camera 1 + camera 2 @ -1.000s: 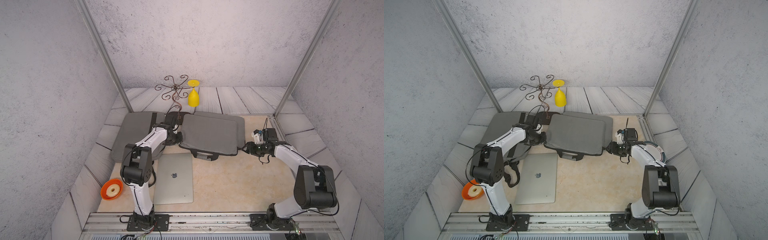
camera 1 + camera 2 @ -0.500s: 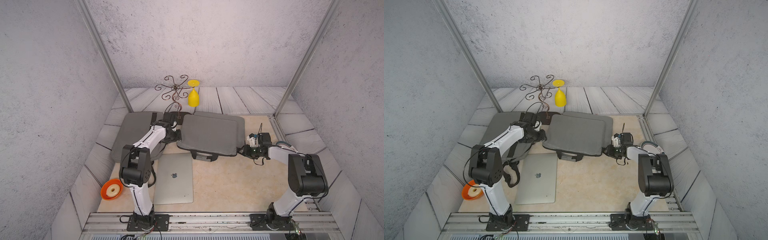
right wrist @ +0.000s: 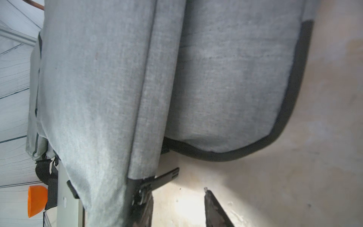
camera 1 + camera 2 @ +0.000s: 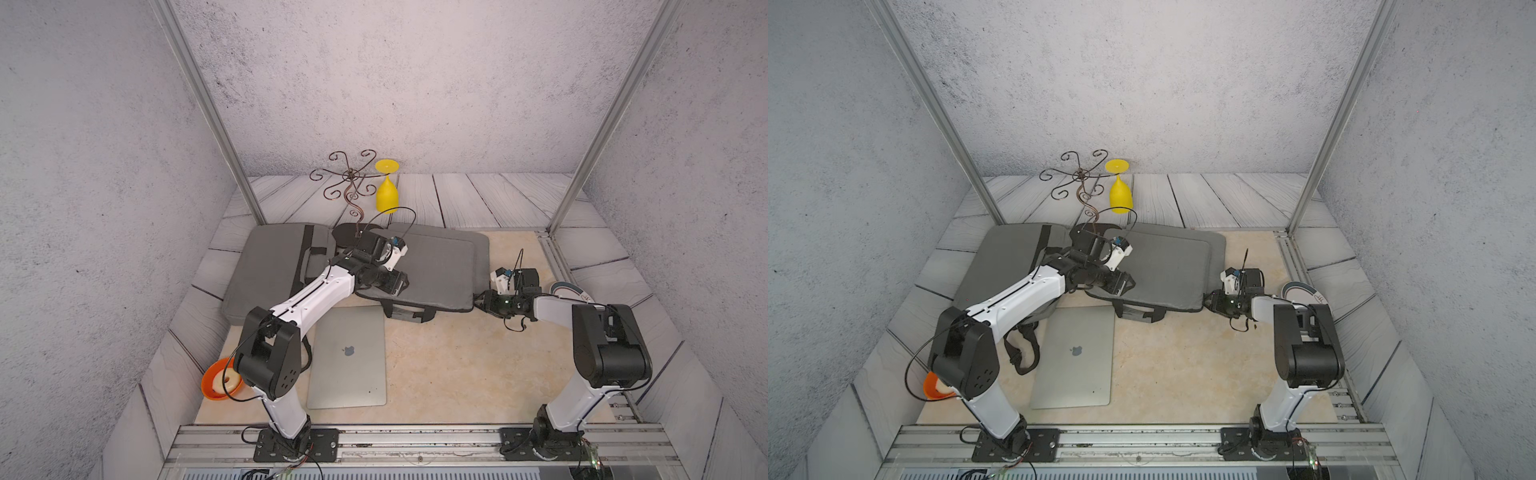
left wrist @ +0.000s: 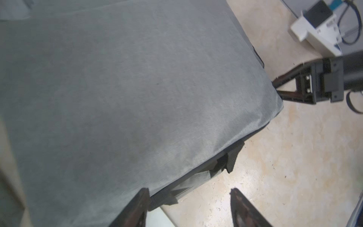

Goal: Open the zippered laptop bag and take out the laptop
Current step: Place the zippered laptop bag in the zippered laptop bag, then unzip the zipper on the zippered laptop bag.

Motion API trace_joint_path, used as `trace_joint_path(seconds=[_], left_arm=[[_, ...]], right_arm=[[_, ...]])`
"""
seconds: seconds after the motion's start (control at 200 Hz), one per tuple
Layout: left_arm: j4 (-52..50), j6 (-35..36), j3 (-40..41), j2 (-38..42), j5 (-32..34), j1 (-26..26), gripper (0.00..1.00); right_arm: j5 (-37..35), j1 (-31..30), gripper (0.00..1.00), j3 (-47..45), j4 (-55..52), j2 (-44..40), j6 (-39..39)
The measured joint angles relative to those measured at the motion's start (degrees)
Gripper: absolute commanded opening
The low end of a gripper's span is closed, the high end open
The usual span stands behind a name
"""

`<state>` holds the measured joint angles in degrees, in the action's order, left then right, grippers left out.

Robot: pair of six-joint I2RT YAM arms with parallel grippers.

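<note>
On the tan surface (image 4: 457, 374) we see the flat silver laptop (image 4: 349, 361), long side running front to back. Just behind it the soft gray cloth laptop bag (image 4: 436, 270) lies longways across. The left gripper (image 5: 189, 190) is open over its edge; the right gripper (image 3: 177, 192) is partly shut at its corner.

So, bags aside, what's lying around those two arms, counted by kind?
Laptop: 1
Yellow goblet: 1
Orange bowl: 1
Whitish ring in the bowl: 1
Plate: 1
Wire stand: 1
Total: 6
</note>
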<state>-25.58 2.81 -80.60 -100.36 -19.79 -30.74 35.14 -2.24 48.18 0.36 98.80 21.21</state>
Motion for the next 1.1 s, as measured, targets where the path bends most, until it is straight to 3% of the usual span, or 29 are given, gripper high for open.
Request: trace_joint_path(seconds=[0.33, 0.575, 0.776, 0.946, 1.101], left_arm=[[4.7, 14.4, -0.2, -7.6, -2.1, -5.9, 0.71], [6.6, 24.3, -0.4, -13.0, 1.7, -11.1, 0.73], [9.0, 29.3, -1.4, -15.6, 7.1, -12.2, 0.71], [10.9, 32.9, -3.2, -17.5, 12.7, -13.1, 0.63], [12.1, 36.0, -3.4, -18.5, 19.1, -15.0, 0.39]], right_arm=[[2.9, -2.2, 0.43, -2.1, 3.1, 0.0, 1.1], [3.0, -2.4, 0.42, -2.3, 3.0, -0.2, 1.1], [3.0, -2.4, 0.42, -2.3, 2.0, -0.2, 1.0], [3.3, -2.4, 0.42, -2.3, 1.1, -0.2, 1.0], [3.6, -2.4, 0.42, -2.1, 0.2, -0.2, 0.8]])
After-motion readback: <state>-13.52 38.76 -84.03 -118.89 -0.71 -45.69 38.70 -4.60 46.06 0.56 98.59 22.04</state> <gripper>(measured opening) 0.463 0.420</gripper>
